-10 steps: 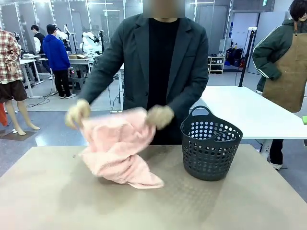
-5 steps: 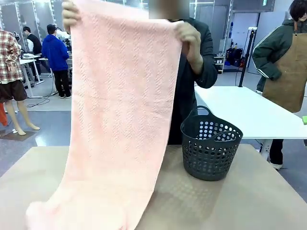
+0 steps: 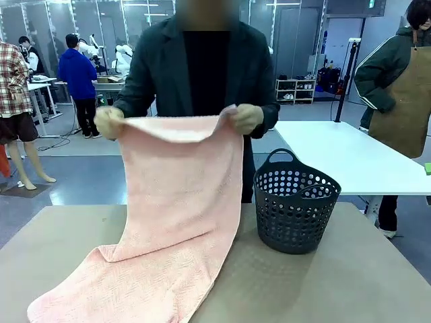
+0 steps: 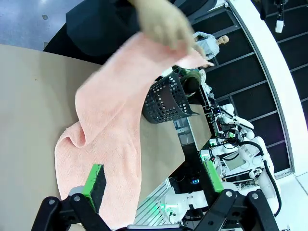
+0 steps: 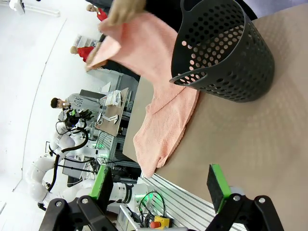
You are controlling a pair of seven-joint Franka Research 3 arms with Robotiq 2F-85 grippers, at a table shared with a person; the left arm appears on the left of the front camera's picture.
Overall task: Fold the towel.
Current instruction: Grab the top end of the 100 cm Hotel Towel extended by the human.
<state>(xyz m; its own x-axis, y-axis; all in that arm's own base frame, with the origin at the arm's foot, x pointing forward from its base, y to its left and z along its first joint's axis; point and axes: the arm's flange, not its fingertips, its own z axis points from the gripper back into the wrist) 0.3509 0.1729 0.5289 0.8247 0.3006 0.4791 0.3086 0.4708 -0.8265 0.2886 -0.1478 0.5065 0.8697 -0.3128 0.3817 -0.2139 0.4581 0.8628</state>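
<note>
1. Holding the towel [image 3: 178,222] by its top corners, a person grips one corner in the first hand [image 3: 109,122], at nine o'clock of the cloth's top edge, and the other in the second hand [image 3: 248,118], at three o'clock. Both fists are closed on the cloth, probably to spread it flat for folding.
2. The towel hangs from those hands, and its lower part trails over the table [image 3: 350,282] toward seven o'clock.
3. The basket [image 3: 296,210] stands just beside the towel, at its three o'clock, likely set clear of the folding area.
4. The left gripper [image 4: 153,178] and right gripper [image 5: 159,184] hover with jaws wide apart, holding nothing.
5. The towel's near end runs off the front view's bottom edge, and the basket's inside is hard to make out.
</note>
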